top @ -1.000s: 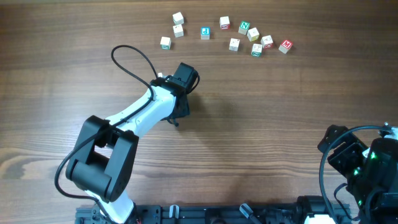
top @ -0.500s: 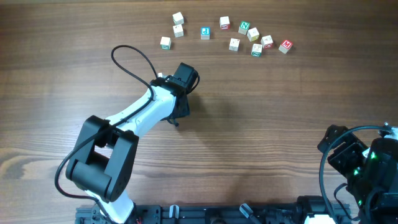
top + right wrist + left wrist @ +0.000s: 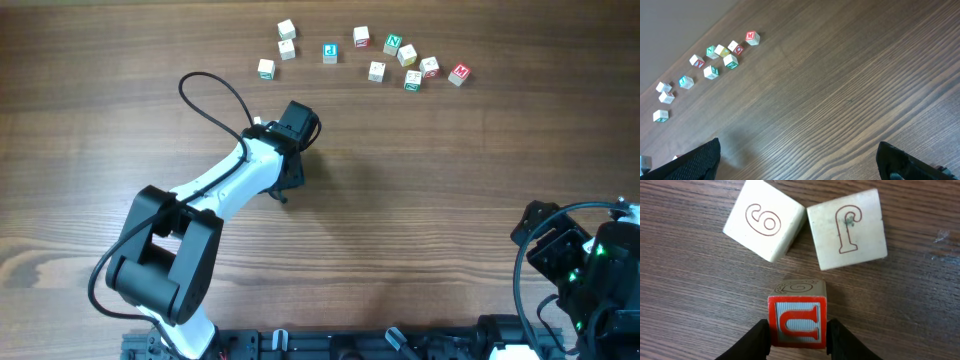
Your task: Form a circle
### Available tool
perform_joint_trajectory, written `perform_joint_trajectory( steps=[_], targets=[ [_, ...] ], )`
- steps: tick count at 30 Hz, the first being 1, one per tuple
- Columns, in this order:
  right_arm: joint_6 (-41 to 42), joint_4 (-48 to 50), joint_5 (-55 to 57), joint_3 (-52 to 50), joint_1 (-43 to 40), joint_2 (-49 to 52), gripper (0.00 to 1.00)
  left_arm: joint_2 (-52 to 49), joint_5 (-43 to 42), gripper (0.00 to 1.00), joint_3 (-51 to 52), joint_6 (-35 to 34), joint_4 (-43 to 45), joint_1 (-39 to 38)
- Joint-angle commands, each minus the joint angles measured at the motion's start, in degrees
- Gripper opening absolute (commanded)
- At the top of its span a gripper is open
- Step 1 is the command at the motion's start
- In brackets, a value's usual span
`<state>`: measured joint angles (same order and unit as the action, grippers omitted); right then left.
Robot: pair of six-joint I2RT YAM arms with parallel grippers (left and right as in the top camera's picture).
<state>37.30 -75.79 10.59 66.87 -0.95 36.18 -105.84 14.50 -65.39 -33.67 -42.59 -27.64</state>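
The circle (image 3: pixel 825 245) is so far only a tight cluster of three small letter cubes, not a ring. It sits left of the middle of the table (image 3: pixel 450 200), well short of the far edge. From overhead it is hidden under the wrist of the left arm (image 3: pixel 220 185), which reaches out from the near left corner. The right arm (image 3: pixel 575 270) stays folded at the near right corner. The right gripper (image 3: pixel 797 147) is spread wide over bare wood with nothing between its fingers.

The scattered letter cubes (image 3: pixel 377 71) lie in a loose line along the far edge, well apart from the cluster.

In the left wrist view two pale cubes lean corner to corner, one printed with a looped numeral (image 3: pixel 764 220), the other with a hooked letter (image 3: pixel 847 227). Just beside them stands the red-printed cube (image 3: pixel 797 320). The left gripper (image 3: pixel 799 327) grasps it, one finger against each side, though I cannot tell how firmly.

The risks, as I judge them:
- A finger that clings on release could drag or tip the red cube into its neighbours.
- Packing the cubes this tightly leaves no open centre for a ring.
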Motion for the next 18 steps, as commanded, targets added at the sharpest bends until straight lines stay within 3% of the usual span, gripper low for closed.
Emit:
perform_joint_trajectory(
  steps=[1,18],
  targets=[
    [0.39,-0.11,0.35,0.04,0.11,-0.31,1.00,0.83,1.62,0.40,0.52,0.50,0.59,-0.20],
    [0.42,-0.11,0.35,0.04,0.11,-0.31,1.00,0.83,1.60,0.40,0.52,1.38,1.70,1.14]
  ],
)
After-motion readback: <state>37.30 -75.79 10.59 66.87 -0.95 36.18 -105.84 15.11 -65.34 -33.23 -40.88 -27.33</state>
